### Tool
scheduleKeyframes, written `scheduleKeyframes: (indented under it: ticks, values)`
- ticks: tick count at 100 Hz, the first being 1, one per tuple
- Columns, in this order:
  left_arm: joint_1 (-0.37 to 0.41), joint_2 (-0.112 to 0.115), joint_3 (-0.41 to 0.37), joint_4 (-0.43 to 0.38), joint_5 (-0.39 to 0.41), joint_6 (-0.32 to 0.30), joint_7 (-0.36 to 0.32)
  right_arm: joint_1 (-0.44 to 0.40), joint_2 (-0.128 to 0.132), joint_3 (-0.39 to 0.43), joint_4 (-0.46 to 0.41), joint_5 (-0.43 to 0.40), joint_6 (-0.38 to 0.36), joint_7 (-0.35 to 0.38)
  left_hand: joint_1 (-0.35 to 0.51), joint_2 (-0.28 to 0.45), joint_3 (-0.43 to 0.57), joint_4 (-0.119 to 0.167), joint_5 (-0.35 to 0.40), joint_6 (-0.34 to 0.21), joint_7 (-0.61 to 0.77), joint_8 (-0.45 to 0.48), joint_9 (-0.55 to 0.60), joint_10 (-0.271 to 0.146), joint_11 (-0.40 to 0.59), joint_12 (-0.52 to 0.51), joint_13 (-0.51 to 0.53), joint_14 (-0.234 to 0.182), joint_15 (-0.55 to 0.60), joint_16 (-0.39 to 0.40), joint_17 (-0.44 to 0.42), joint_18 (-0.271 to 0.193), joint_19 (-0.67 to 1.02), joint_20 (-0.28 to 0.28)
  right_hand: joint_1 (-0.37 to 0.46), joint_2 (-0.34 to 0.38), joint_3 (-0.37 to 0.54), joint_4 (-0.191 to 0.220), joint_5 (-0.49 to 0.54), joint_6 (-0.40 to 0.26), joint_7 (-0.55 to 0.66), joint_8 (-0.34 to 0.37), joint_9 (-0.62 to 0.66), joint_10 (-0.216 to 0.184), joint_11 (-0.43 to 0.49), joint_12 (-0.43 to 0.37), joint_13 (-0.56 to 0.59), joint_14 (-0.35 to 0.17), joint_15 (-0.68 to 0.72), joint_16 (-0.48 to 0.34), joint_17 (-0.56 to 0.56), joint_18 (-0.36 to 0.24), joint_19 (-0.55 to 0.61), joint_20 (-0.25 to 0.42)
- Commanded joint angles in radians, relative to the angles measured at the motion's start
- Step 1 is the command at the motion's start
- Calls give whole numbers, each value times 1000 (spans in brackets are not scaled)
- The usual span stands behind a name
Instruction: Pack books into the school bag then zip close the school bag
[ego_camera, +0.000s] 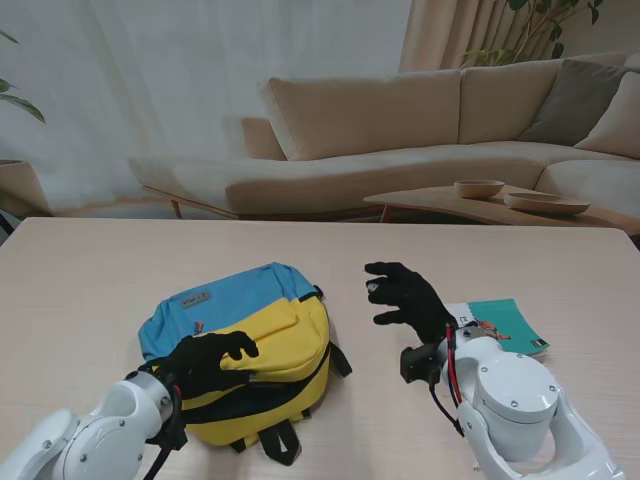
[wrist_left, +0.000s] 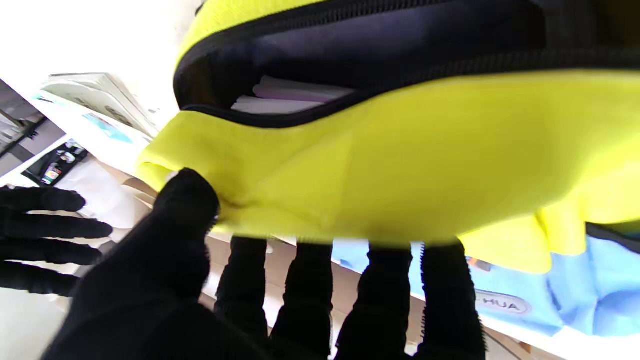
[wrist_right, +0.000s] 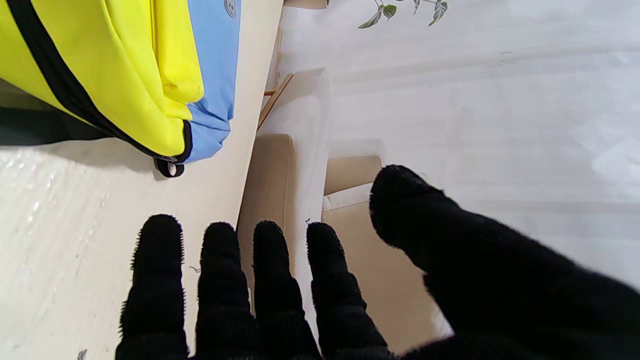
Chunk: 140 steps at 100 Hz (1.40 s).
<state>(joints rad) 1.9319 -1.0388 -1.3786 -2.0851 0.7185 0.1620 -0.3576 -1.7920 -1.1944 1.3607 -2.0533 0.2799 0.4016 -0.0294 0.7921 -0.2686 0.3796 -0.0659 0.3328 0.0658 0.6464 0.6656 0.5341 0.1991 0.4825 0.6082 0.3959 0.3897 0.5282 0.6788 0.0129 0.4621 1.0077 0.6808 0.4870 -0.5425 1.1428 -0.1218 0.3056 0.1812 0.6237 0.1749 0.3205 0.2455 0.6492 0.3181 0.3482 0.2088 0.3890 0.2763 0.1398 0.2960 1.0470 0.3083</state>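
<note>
Left robot hand (ego_camera: 208, 362) resting open on yellow flap (wrist_left: 380, 165) of school bag (ego_camera: 240, 335), main zip mouth (wrist_left: 280, 107) open; pale books (wrist_left: 285, 97) already inside. Bag at bench (ego_camera: 90, 290) centre-left, long axis toward 1 o'clock. Right robot hand (ego_camera: 405, 295) empty, fingers spread, hovering right of bag. Teal book (ego_camera: 505, 325) at its 4 o'clock, nearest that hand, partly hidden behind the forearm. Sofa (ego_camera: 400, 130) at 12 o'clock, no obstacle.
</note>
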Motion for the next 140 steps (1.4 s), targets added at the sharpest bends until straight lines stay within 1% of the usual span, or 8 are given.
scheduleKeyframes:
  ticks: [1, 14, 29, 65, 81, 102, 125, 140]
  values:
    - [16, 2, -11, -26, -11, -18, -25, -4, 4, 13, 4, -6, -10, 24, -53, 20, 16, 35, -46, -1, -57, -53, -59, -22, -65, -51, -53, -27, -69, -37, -47, -30, -84, -31, -43, -19, -7, 50, 36, -29, 22, 18, 22, -27, 15, 15, 20, -24, 25, 11, -9, 7, 29, 16]
    - [31, 3, -37, -47, -37, -60, -37, -12, 14, 38, 15, -48, -56, 50, -91, 23, -45, 30, -79, -11, -141, -138, -114, -24, -153, -120, -95, -41, -163, -76, -76, -46, -203, -30, -49, -20, -12, 50, 62, -40, 52, 55, 34, -36, 32, 22, 13, -34, 28, 14, -21, 1, 24, 14]
    - [23, -7, -39, -45, -53, -91, 21, -12, 36, 61, 50, -196, -155, 88, -91, 47, -86, 34, -71, -25, -197, -196, -133, -23, -218, -168, -122, -46, -242, -112, -91, -51, -300, -35, -69, -48, 14, 58, 111, -72, 75, 116, 72, -63, 47, 29, 22, -52, 47, 23, -35, -6, 28, 15]
    - [-87, -11, -5, 45, -13, -152, 67, 47, 85, 154, 184, -484, -294, 203, -64, 73, -76, 42, -84, -51, -219, -241, -175, -46, -257, -198, -165, -80, -319, -147, -108, -80, -459, -55, -66, -103, 70, 65, 183, -138, 76, 218, 68, -125, 147, 73, 26, -91, 121, 62, -37, -8, 33, 18]
    - [-124, -8, 15, 67, 16, -147, 57, 106, 105, 177, 299, -622, -359, 239, -63, 85, -79, 43, -84, -56, -215, -244, -174, -49, -255, -198, -165, -84, -324, -149, -105, -81, -480, -53, -69, -109, 74, 68, 158, -147, 11, 218, -46, -173, 174, 79, -17, -136, 104, 56, -48, -58, 15, 9]
    - [-156, -4, 36, 76, 50, -143, 42, 187, 119, 187, 455, -744, -430, 248, -61, 86, -81, 45, -85, -61, -209, -244, -167, -52, -249, -195, -160, -88, -324, -149, -103, -82, -487, -46, -61, -113, 67, 69, 142, -226, -7, 214, 25, -215, 167, 68, -14, -155, 86, 46, -63, -73, -16, -7]
    - [-181, -2, 55, 82, 59, -128, 26, 293, 137, 155, 649, -932, -504, 215, -60, 92, -83, 45, -83, -61, -203, -243, -165, -53, -246, -194, -161, -88, -325, -149, -102, -82, -491, -40, -65, -110, 67, 72, 125, -291, -30, 198, 72, -224, 52, 32, 20, -180, 31, 19, -65, -84, -38, -23]
    - [-184, -2, 58, 84, 64, -123, 29, 345, 138, 118, 751, -970, -501, 171, -55, 94, -85, 45, -78, -60, -199, -242, -161, -51, -243, -193, -160, -88, -323, -149, -102, -82, -493, -37, -67, -109, 65, 70, 109, -281, -26, 199, 47, -221, 48, 33, 11, -182, 18, 13, -63, -89, -47, -28]
